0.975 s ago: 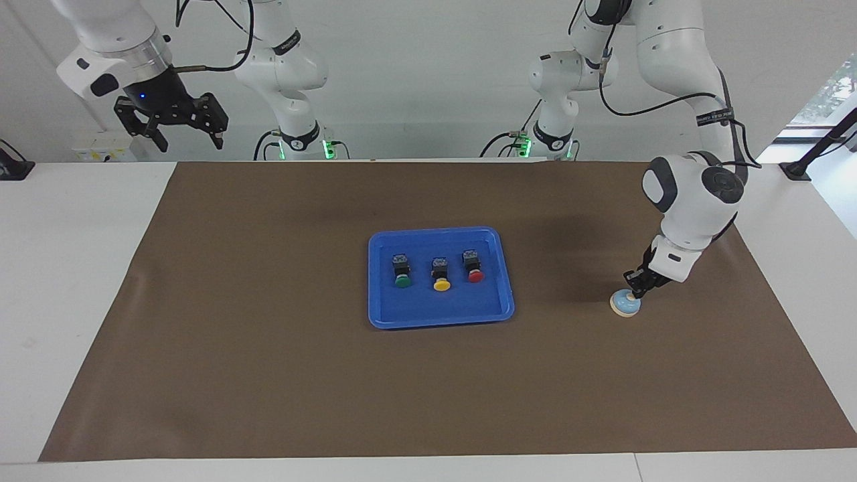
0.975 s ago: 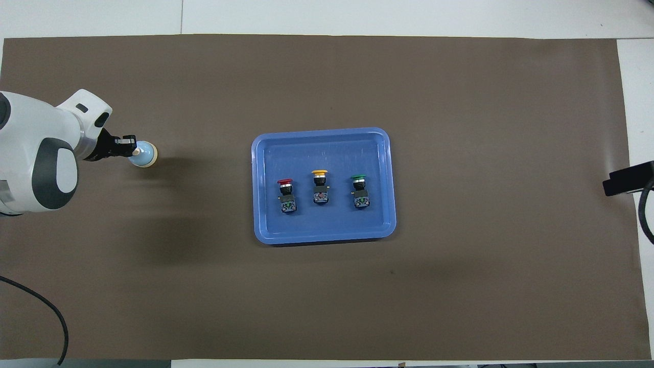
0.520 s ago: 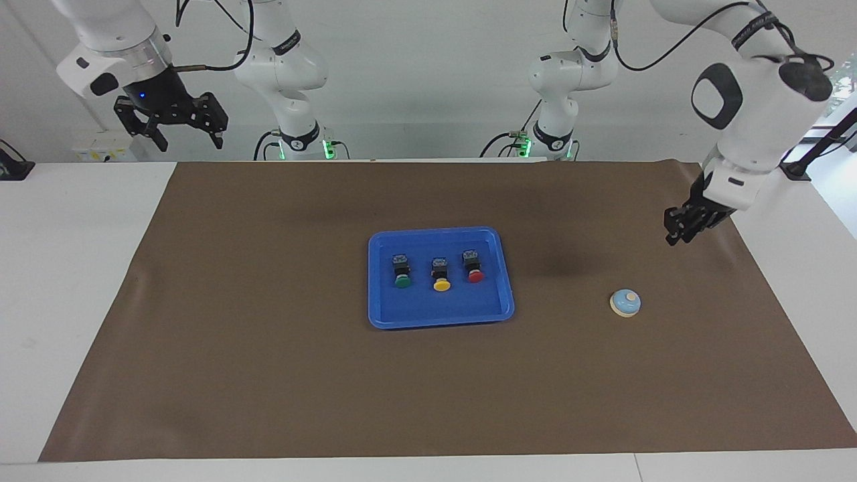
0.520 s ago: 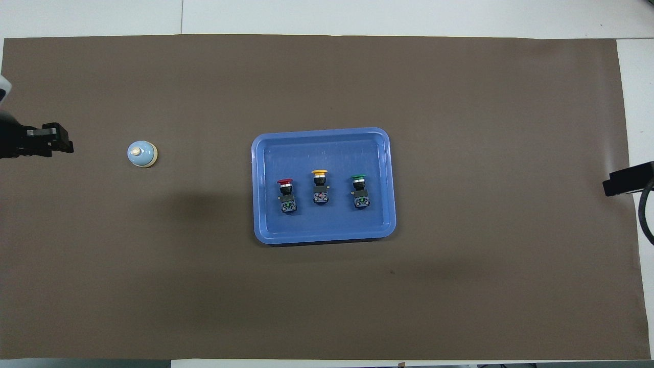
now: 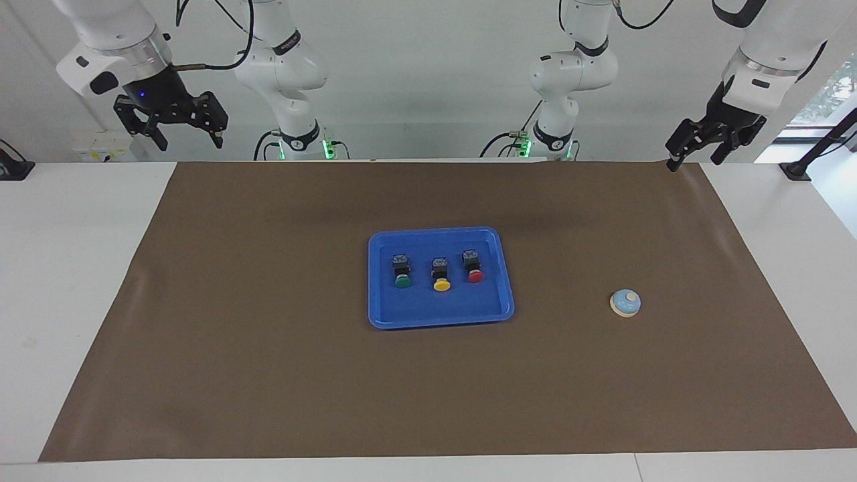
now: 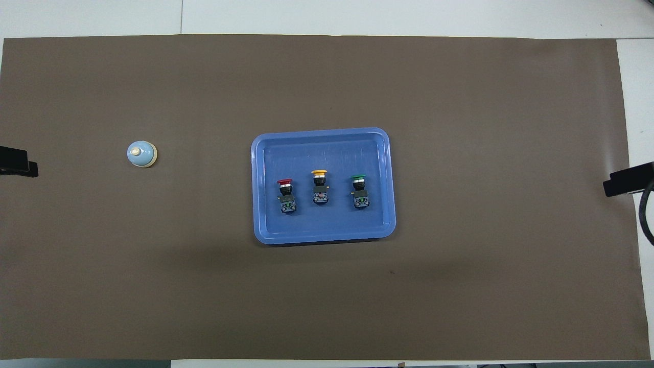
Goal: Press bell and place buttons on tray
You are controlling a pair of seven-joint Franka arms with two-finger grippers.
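Observation:
The light-blue bell [image 5: 625, 302] stands alone on the brown mat toward the left arm's end; it also shows in the overhead view [image 6: 141, 154]. The blue tray [image 5: 442, 306] [image 6: 322, 225] lies mid-table. In it, in a row, lie the green button [image 5: 402, 272] [image 6: 359, 191], the yellow button [image 5: 440, 275] [image 6: 320, 187] and the red button [image 5: 474, 266] [image 6: 286, 194]. My left gripper [image 5: 696, 159] is open, empty and raised over the middle of one end of the mat. My right gripper [image 5: 189, 142] is open, empty and waits raised by the middle of the mat's other end.
The brown mat [image 5: 268, 335] covers most of the white table [image 5: 73, 268]. Only the grippers' dark tips show at the overhead view's side edges, the left gripper [image 6: 19, 163] and the right gripper [image 6: 627, 180].
My left gripper rose from the bell's knob and drew back toward the robots, high over the middle of the mat's end, and its fingers spread. The bell, tray, buttons and right arm have not moved.

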